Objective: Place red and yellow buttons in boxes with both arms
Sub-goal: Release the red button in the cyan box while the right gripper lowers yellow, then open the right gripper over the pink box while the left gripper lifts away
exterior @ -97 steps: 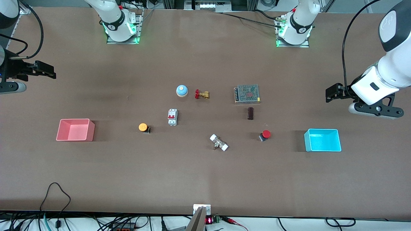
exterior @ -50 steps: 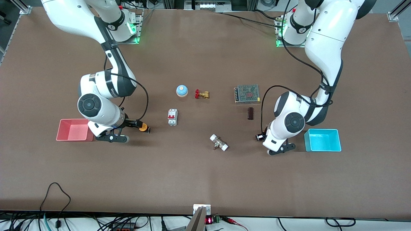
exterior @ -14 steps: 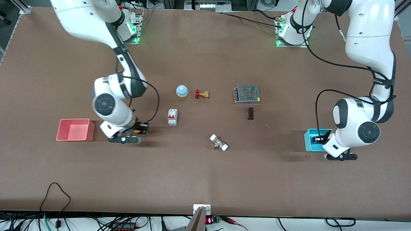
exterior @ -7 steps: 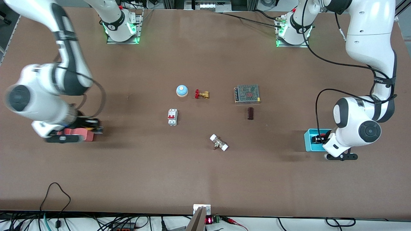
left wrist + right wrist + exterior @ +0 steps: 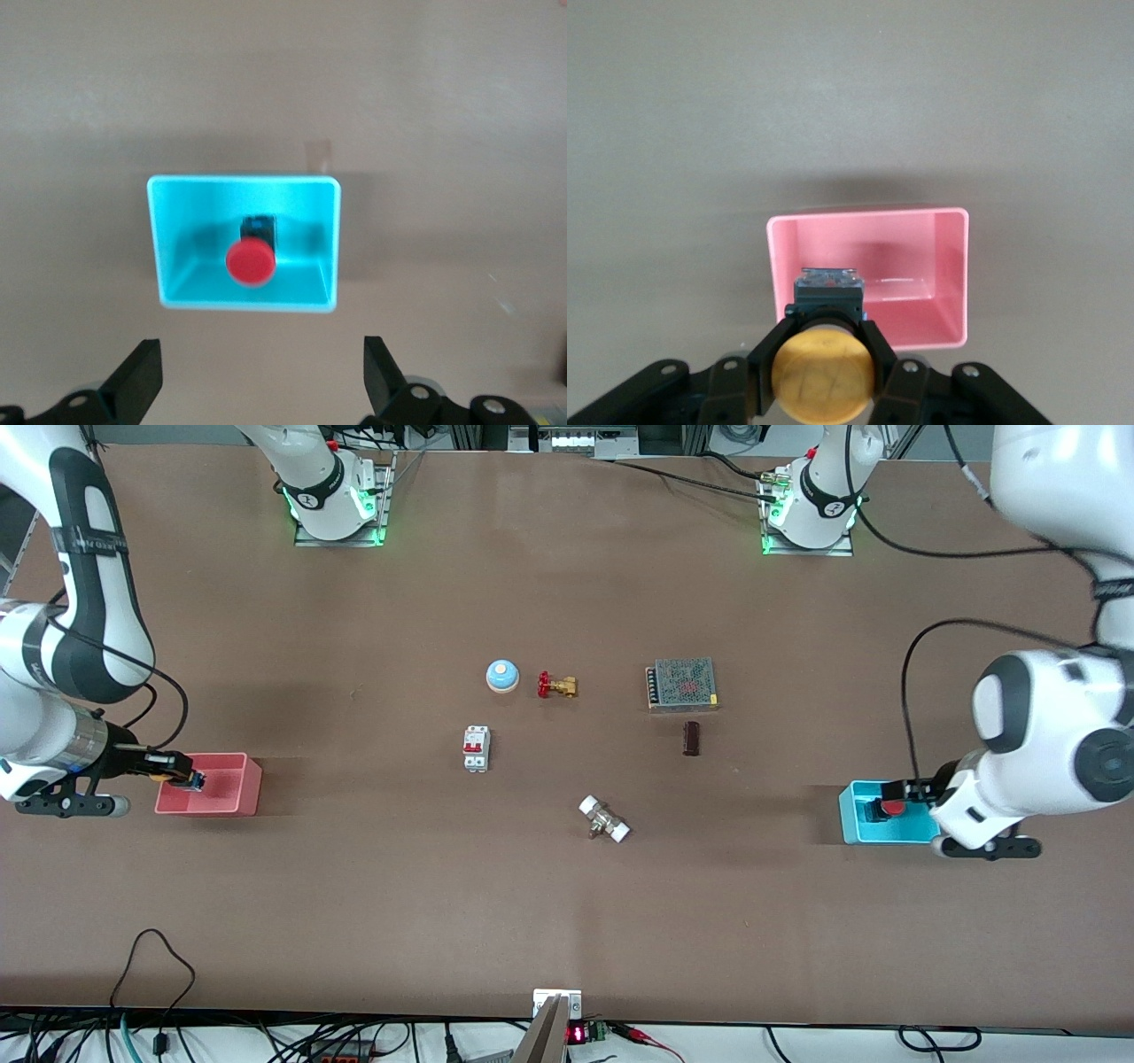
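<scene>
Release step: right gripper point(image 5: 824, 367), fingers clamped on yellow button point(image 5: 823, 375) over pink box point(image 5: 251, 786), must open next; left gripper point(image 5: 257, 385), fingers apart, over blue box point(image 5: 332, 239) holding red button point(image 5: 249, 262).

The worktop point(image 5: 567, 921) is a matt brown sheet, smooth and without shine. The pink box point(image 5: 239, 802) and the cyan box point(image 5: 849, 819) look like thin moulded plastic with a soft gloss; the cyan box's floor shows a dim reflection in the left wrist view. The red button point(image 5: 249, 262) has a smooth, slightly satin plastic cap on a dark base. The yellow button point(image 5: 823, 376) has a matt orange-yellow cap marked with fine scratch lines. The right tool point(image 5: 824, 354) and the left tool point(image 5: 257, 390) are dull black plastic or coated metal. Both arms wear glossy white shells with black bands.
</scene>
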`<state>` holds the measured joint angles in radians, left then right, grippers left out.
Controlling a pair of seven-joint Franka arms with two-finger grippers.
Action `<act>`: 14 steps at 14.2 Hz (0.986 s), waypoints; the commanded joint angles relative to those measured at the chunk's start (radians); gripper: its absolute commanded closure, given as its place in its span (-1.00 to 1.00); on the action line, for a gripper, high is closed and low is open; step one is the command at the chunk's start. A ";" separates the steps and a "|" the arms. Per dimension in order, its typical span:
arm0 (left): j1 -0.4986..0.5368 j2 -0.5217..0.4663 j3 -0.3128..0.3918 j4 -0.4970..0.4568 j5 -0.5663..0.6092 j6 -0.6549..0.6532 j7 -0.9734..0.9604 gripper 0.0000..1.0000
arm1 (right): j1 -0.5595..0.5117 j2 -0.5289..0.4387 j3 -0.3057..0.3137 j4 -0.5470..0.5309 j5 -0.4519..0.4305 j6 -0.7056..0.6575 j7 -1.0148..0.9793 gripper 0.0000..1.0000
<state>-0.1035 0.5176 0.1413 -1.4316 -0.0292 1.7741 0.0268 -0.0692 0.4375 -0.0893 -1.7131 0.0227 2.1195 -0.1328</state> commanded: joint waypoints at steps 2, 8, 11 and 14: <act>-0.027 0.002 -0.003 0.219 -0.001 -0.281 0.015 -1.00 | -0.027 0.079 0.019 0.009 0.010 0.077 -0.025 0.75; -0.110 -0.137 0.001 0.223 0.066 -0.450 0.018 -1.00 | -0.026 0.147 0.019 0.000 0.006 0.137 -0.037 0.74; 0.008 -0.258 -0.148 0.087 0.063 -0.379 0.016 -1.00 | -0.026 0.165 0.019 0.001 0.000 0.143 -0.048 0.69; 0.142 -0.453 -0.264 -0.198 0.066 -0.124 0.007 -1.00 | -0.026 0.165 0.019 0.001 -0.003 0.143 -0.050 0.40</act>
<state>-0.0429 0.2443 -0.0580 -1.3672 0.0231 1.4833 0.0261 -0.0790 0.6057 -0.0854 -1.7142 0.0222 2.2567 -0.1634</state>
